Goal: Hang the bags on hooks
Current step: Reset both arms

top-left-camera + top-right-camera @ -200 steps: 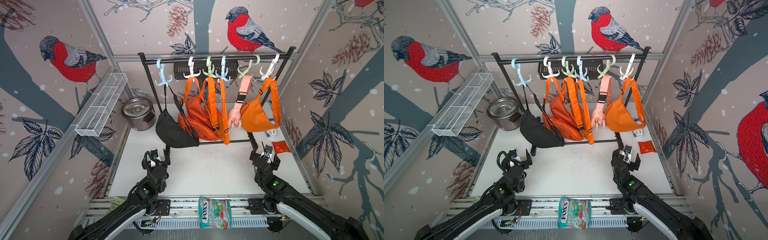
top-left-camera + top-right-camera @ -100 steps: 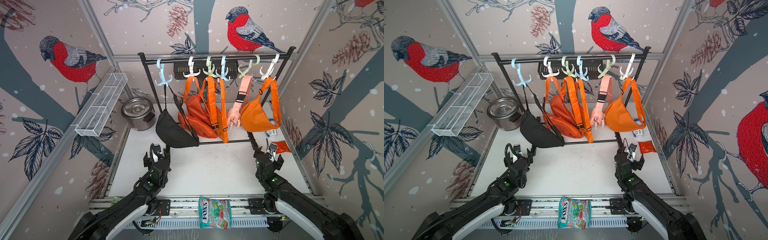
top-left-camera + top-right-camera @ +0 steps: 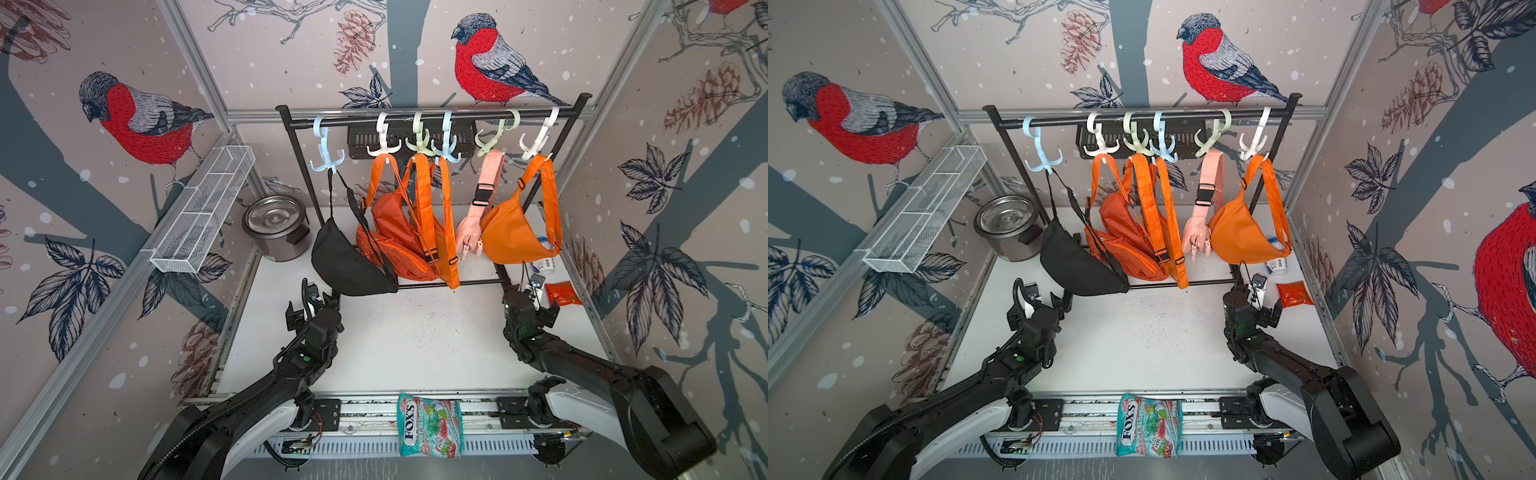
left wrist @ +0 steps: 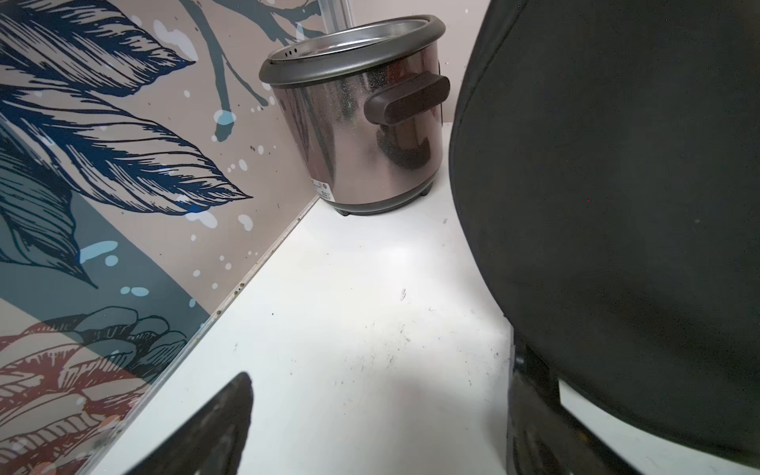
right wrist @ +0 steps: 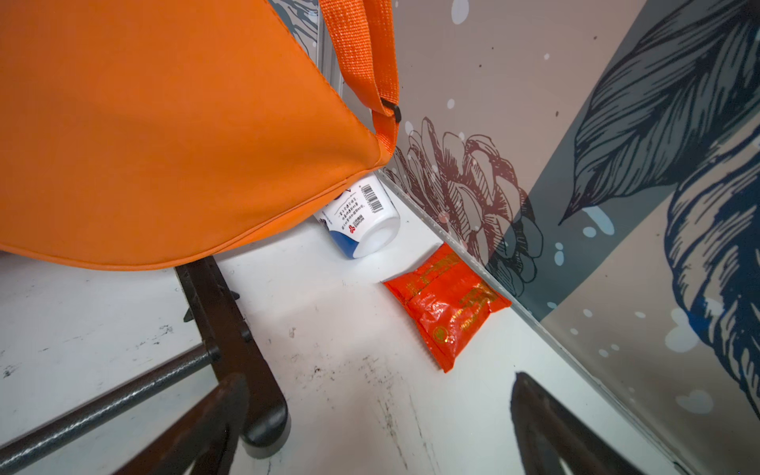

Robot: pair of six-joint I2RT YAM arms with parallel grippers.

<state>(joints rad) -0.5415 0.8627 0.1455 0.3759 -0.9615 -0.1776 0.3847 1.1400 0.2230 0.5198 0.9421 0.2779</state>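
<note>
- The black bag (image 3: 349, 262) hangs by its strap from the pale blue hook (image 3: 327, 157), so I judge the hanging done.
- My left gripper (image 3: 312, 305) is spread and empty, just beside the bag's lower edge.
- My right gripper (image 3: 534, 305) is spread and empty too, low beneath the orange bag (image 3: 511, 237).
- All that's left, I think, is backing both arms away.

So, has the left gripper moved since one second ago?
Yes. The left gripper has moved forward, toward the rack, and is now close to the black bag.
</note>
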